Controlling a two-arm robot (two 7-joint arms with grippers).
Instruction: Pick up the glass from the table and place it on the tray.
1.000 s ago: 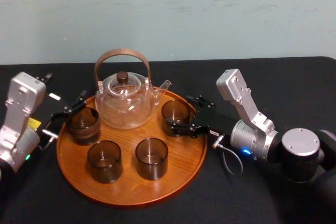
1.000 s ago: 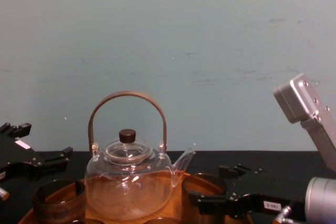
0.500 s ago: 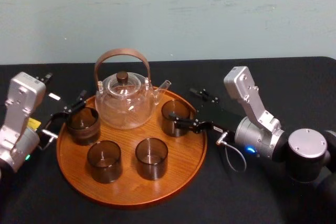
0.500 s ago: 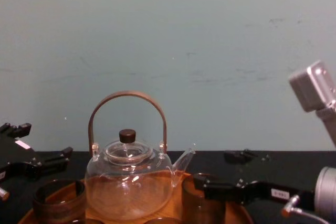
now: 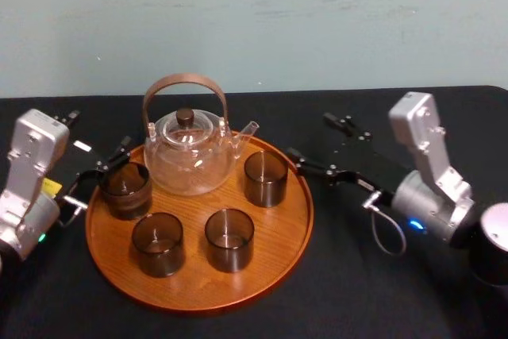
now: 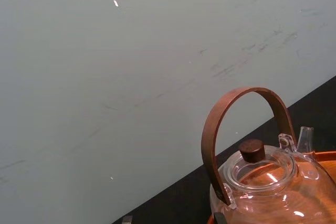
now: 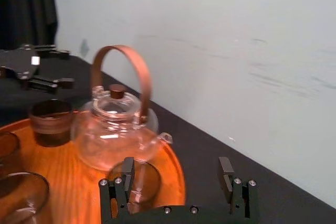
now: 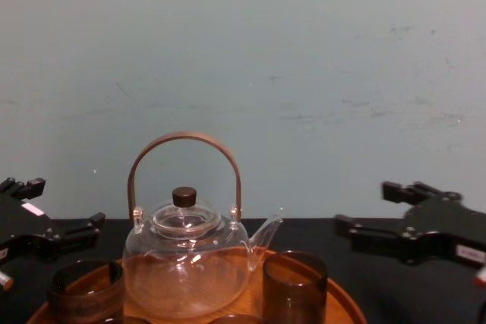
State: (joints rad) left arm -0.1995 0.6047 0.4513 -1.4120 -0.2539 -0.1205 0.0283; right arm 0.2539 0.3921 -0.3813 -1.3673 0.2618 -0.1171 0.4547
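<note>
The glass (image 5: 265,178) is a dark, smoky tumbler standing upright on the right side of the round orange-brown tray (image 5: 279,237); it also shows in the chest view (image 8: 295,286) and the right wrist view (image 7: 144,180). My right gripper (image 5: 308,134) hovers over the black table (image 5: 381,291) just right of the tray's rim, open, with nothing between its fingers (image 8: 363,206) (image 7: 176,174). A clear gap separates it from the glass. My left gripper (image 5: 99,129) rests at the tray's left edge, open and empty (image 8: 64,206).
A clear glass teapot (image 5: 189,152) with a brown hoop handle stands at the tray's back (image 8: 186,263) (image 6: 262,182). Three more dark glasses sit on the tray: left (image 5: 125,189), front left (image 5: 157,242) and front middle (image 5: 229,237). A pale wall rises behind the table.
My right gripper, whose fingers stood around the glass a second ago, has drawn back to the right and off the tray. The glass stays put on the tray. The left arm is still.
</note>
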